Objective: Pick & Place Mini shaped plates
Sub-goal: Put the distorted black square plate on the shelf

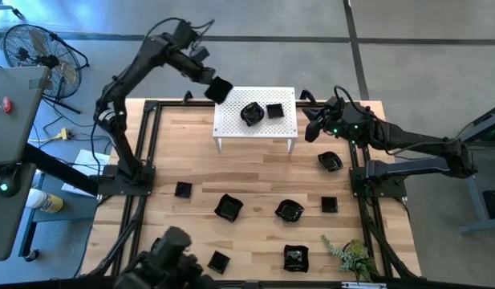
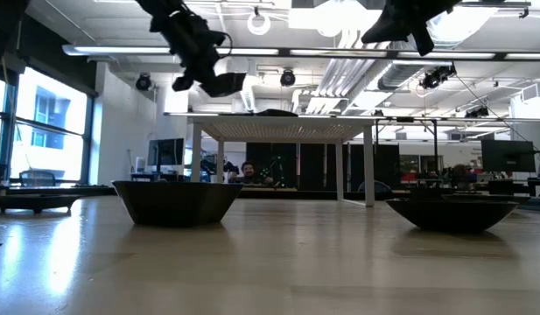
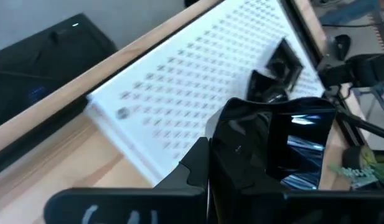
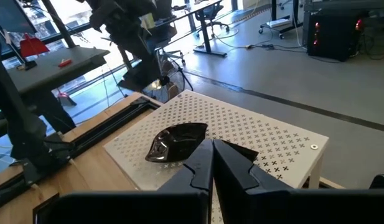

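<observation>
**Left arm carries a plate to the stand**

From above, the left gripper [image 1: 216,87] holds a small glossy black square plate [image 1: 220,88] just off the white perforated stand's [image 1: 231,124] corner, where a wavy-edged black plate [image 1: 252,113] and a square black plate [image 1: 274,110] already sit.

At table level, the held plate hangs above the stand top.

The left wrist shows the jaws clamped on it.

The right gripper [image 4: 211,163], fingers together, waits beside the stand.

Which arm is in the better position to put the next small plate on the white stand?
The left. Its pincer already holds a square black plate just above the left edge of the white stand. The right pincer is shut and holds nothing, beside the stand's right end.
</observation>
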Available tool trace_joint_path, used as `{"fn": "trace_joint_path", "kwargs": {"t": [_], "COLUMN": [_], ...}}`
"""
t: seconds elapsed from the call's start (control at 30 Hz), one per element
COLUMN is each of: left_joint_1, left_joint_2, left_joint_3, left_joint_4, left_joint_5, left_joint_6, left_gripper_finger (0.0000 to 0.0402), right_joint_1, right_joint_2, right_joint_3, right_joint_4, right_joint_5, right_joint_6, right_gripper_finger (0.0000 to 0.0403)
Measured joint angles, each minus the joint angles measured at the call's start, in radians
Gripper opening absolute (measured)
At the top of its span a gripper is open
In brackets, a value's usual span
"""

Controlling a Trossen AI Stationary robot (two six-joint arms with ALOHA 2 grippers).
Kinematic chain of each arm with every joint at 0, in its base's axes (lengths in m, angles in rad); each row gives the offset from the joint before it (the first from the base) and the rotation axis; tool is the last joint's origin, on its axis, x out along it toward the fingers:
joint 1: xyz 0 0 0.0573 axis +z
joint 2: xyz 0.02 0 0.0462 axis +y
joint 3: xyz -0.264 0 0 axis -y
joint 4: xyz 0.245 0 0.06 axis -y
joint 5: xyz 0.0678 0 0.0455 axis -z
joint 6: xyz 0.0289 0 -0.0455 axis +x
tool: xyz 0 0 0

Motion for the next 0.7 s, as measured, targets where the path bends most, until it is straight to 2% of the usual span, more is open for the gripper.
{"fn": "trace_joint_path", "kwargs": {"t": [0.37,0.6,0.7], "left_joint_1": [-0.046,-0.045,-0.044], "left_joint_2": [0.123,0.135,0.135], "left_joint_3": [-0.002,-0.001,-0.001], "left_joint_4": [0.094,0.1,0.1], "left_joint_5": [-0.029,-0.12,-0.1], "left_joint_6": [-0.032,-0.004,-0.001], "left_gripper_finger": [0.0,0.0,0.0], "right_joint_1": [-0.008,-0.008,-0.008], "right_joint_2": [0.0,0.0,0.0], "right_joint_3": [0.0,0.0,0.0], "right_joint_4": [0.0,0.0,0.0], "right_joint_5": [-0.003,-0.002,-0.002], "right_joint_6": [-0.003,-0.005,-0.006], "right_gripper_finger": [0.0006,0.0003,0.0006]}}
